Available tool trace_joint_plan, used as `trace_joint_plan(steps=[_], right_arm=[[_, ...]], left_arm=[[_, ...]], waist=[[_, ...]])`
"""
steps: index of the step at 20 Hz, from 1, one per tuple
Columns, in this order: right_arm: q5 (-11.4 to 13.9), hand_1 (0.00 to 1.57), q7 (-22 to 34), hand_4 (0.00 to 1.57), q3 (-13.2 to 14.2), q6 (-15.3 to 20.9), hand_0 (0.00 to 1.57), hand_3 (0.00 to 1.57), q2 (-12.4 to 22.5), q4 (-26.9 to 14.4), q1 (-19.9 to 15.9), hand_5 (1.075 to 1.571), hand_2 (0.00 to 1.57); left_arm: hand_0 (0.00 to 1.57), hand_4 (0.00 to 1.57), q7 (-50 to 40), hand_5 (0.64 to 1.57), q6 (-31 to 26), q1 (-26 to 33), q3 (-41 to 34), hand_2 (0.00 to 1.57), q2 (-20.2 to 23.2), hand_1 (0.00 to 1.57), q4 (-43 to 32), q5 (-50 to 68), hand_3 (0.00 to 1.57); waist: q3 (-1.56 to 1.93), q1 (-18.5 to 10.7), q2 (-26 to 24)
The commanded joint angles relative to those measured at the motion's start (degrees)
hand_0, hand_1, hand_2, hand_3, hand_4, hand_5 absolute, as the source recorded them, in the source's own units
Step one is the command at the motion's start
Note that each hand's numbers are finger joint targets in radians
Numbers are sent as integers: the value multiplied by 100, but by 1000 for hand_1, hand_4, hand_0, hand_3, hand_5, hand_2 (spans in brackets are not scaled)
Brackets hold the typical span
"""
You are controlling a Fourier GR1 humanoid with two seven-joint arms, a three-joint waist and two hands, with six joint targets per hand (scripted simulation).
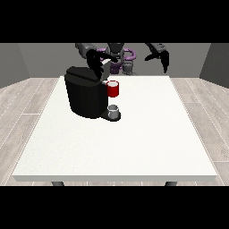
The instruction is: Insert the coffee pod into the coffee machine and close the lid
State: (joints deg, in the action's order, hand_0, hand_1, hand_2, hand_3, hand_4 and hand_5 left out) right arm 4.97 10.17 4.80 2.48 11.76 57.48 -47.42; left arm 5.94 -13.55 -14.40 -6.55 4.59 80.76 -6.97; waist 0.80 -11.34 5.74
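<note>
A snag is being risked: the lid [105, 67] could be caught by the hand at the view's left [95, 62], whose finger state cannot be told. The black coffee machine [85, 94] is being seen far left on the table [134, 143], its red pod holder [113, 89] above a grey cup [113, 109]. At the view's right, the raised hand [162, 57] is being held relaxed, grasping nothing.

My coffee machine [85, 96] is a squat black block standing upright on the far left part of the tabletop [134, 143]. Its lid [82, 74] looks raised. At its front hangs a red brew head [113, 89], and under that a small grey cup [114, 111] sits on the machine's base. The coffee pod I cannot make out.
</note>
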Motion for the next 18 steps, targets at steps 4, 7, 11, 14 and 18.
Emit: trace_joint_plan(steps=[4,7,11,14,18], right_arm=[[241,0,-23,219,-318,-185,0,0,28,283,-865,1571,0],[343,0,-2,274,-262,-45,0,0,92,307,-960,1571,0],[366,0,490,127,-283,-7,0,0,46,564,-1090,1571,0],[529,0,489,87,-387,3,0,0,141,821,-909,1571,0],[583,0,891,0,-234,-8,0,0,475,1122,-1162,1571,0]], left_arm=[[0,379,-9,1571,-157,-272,89,0,-39,0,-34,106,0],[0,438,-3,1571,-146,-431,125,0,-2,0,9,48,0],[0,429,74,1571,-296,-584,242,0,-36,0,-24,91,0],[0,429,106,1571,-270,-695,263,0,-67,0,11,83,0],[0,365,157,1571,-395,-823,326,0,-53,0,-62,107,0]], waist=[[-81,-648,165],[-78,-826,375],[-81,-1120,440],[-76,-1225,593],[-78,-1522,832]])
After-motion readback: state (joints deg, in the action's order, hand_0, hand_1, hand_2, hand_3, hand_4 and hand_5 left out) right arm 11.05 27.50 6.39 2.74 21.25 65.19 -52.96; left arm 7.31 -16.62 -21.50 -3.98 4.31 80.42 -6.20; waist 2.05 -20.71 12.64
